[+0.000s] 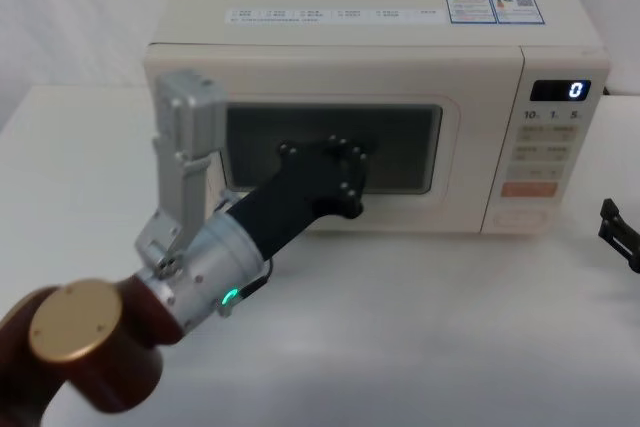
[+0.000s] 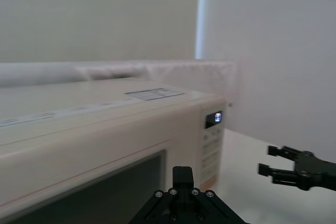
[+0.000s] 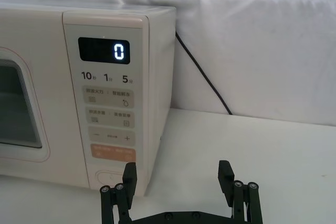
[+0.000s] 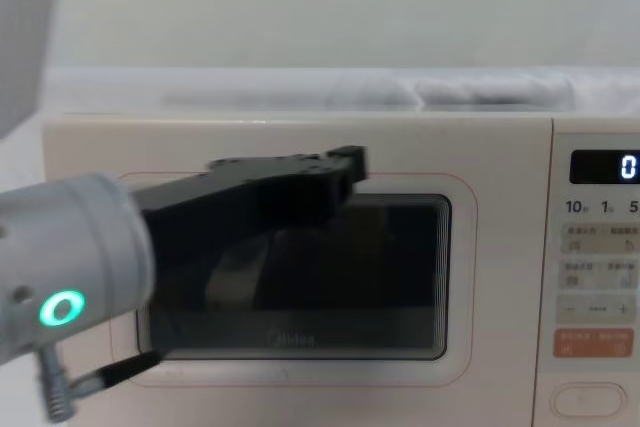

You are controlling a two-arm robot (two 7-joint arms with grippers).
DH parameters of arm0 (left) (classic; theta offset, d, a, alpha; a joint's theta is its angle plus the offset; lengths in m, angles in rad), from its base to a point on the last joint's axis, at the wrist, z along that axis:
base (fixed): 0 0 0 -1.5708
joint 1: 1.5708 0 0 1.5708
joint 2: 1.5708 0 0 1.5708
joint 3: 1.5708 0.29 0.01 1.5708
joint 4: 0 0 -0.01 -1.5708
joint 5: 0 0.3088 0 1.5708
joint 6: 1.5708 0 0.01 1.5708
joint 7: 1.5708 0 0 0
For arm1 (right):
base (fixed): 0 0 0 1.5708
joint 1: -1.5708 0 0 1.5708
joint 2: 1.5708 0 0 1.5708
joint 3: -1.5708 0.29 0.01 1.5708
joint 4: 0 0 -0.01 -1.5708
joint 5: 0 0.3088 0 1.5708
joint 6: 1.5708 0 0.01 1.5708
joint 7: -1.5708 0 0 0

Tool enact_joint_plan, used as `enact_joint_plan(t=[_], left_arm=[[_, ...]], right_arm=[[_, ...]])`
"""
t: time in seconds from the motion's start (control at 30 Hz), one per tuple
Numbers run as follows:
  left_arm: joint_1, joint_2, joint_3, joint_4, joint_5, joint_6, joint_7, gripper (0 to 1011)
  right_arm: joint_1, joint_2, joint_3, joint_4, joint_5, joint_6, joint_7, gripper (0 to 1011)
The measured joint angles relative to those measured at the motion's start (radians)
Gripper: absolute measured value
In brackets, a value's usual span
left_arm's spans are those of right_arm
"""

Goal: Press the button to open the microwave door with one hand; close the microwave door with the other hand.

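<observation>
The microwave door (image 1: 335, 142) sits flush with its frame, the left gripper (image 1: 345, 172) against its dark window; whether that claw is released or clenched cannot be told. The right gripper (image 3: 178, 174), fingers spread and empty, hovers over bare table (image 3: 252, 140) just right of the button (image 3: 110, 176)

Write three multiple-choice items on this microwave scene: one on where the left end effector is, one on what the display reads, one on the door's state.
1. Where is the left end effector?
A. against the microwave door
B. on top of the microwave
C. at the orange button

2. What does the display read?
A. 10
B. 0
C. 5

3. What state is the microwave door in?
A. wide open
B. removed
C. shut

Answers: 1 A, the head view shows it at the door's window; 2 B, a single lit 0 shows in the right wrist view; 3 C, the door lies flush with the control panel. The right end effector waits open by the panel.
</observation>
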Motion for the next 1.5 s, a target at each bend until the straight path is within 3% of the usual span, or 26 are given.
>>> enact_joint_plan(t=[0.23,0.5,0.6,0.77,1.2,1.5], left_arm=[[0.115,0.018,-0.065,-0.079,0.012,-0.018,0.045,0],[0.193,0.026,-0.114,-0.119,0.026,-0.028,0.062,0],[0.217,0.02,-0.131,-0.129,0.041,-0.037,0.082,0],[0.293,-0.009,-0.167,-0.145,0.109,-0.088,0.157,0],[0.379,-0.074,-0.23,-0.066,0.283,-0.199,0.3,0],[0.384,-0.1,-0.307,-0.006,0.301,-0.194,0.344,0]], right_arm=[[0.0,0.0,0.0,0.0,0.0,0.0,0.0,1002],[0.0,0.0,0.0,0.0,0.0,0.0,0.0,1002],[0.0,0.0,0.0,0.0,0.0,0.0,0.0,1002],[0.0,0.0,0.0,0.0,0.0,0.0,0.0,1002],[0.0,0.0,0.0,0.0,0.0,0.0,0.0,1002],[0.0,0.0,0.0,0.0,0.0,0.0,0.0,1002]])
